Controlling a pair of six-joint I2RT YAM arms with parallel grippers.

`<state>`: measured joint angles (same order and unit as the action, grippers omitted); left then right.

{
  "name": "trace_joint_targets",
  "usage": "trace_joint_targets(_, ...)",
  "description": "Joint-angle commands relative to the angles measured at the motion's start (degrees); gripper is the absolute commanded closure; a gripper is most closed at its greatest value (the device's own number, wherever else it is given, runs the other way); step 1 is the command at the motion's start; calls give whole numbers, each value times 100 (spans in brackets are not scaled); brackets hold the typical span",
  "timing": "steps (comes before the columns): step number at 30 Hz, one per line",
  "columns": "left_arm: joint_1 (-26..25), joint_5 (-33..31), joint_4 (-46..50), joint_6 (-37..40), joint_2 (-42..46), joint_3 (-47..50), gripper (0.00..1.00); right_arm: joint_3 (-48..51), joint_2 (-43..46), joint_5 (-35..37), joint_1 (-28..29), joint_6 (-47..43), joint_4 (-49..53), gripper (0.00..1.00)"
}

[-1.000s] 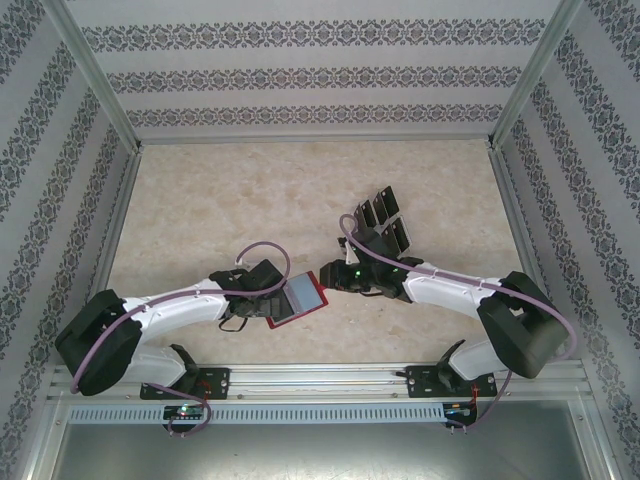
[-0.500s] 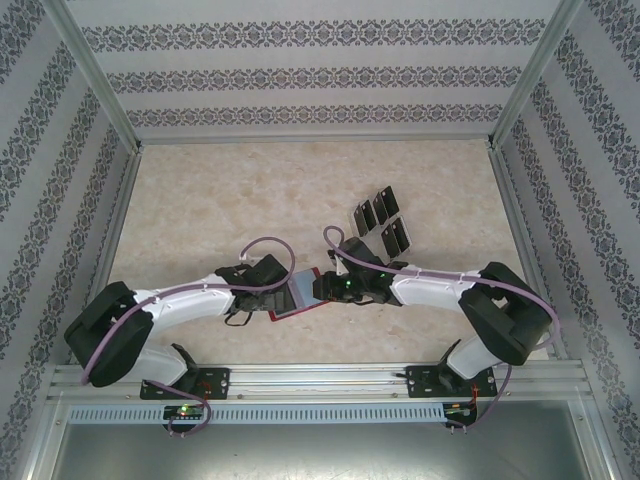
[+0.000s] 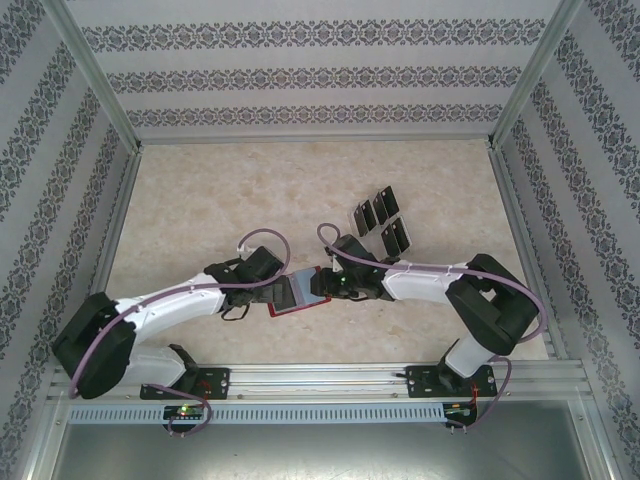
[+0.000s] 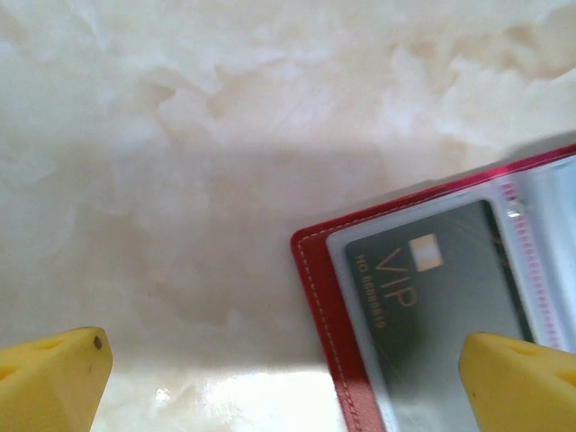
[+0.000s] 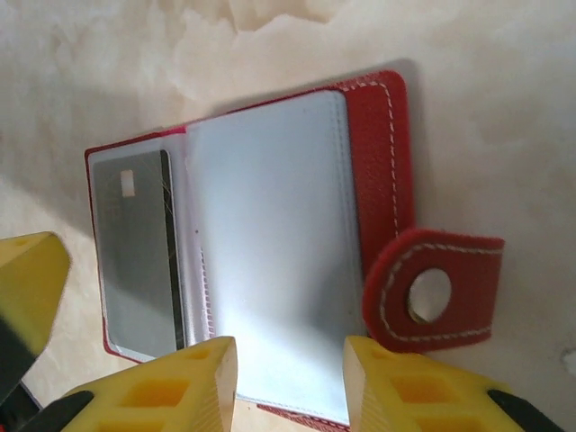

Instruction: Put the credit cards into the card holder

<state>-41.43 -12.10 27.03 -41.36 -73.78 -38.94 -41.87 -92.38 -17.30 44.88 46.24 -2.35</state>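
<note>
Red wallet [image 3: 303, 297] lies open and flat on the table [image 3: 220, 200], near the front edge, about 6 o'clock from table centre. The left gripper [image 3: 283, 292] is at its 9 o'clock edge and the right gripper [image 3: 318, 287] at its 3 o'clock edge, so the 2 nearly meet over it. Left wrist cam: left fingers spread as wide as they go, holding nothing. 1 tip is over bare table and the other over the card inside the wallet, past the corner where the stitched red edge turns. Inside, a dark VIP card [image 4: 432, 306] sits in a see-through pocket. Right wrist cam: right fingers part-way apart with a narrow gap, nothing clamped between them. They hang over the near edge of a pale clear sleeve [image 5: 270, 225]. The clasp tab [image 5: 432, 292] sticks out flat at 3 o'clock, snap facing up. The black cards [image 3: 380, 212] sit grouped at approx 2 o'clock from the wallet, well apart from it and beside the right forearm. Open marble-look surface runs to 12 and 10 o'clock. There's little room at 6, where the arm bases and front rail are close.
</note>
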Motion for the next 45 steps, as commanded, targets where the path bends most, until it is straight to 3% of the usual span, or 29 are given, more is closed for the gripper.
trace_joint_targets(1,82,-52,297,-87,257,44,0,-159,-152,89,45,-113,30,62)
trace_joint_targets(18,109,-175,578,-606,407,55,0,-347,-541,-130,126,-99,-79,62)
trace_joint_targets(33,109,-117,647,-1149,1343,-99,0,-686,-768,-296,394,8,-125,62)
trace_joint_targets(45,104,-77,511,-1319,1512,-22,0,-1069,-823,-371,718,130,-51,62)
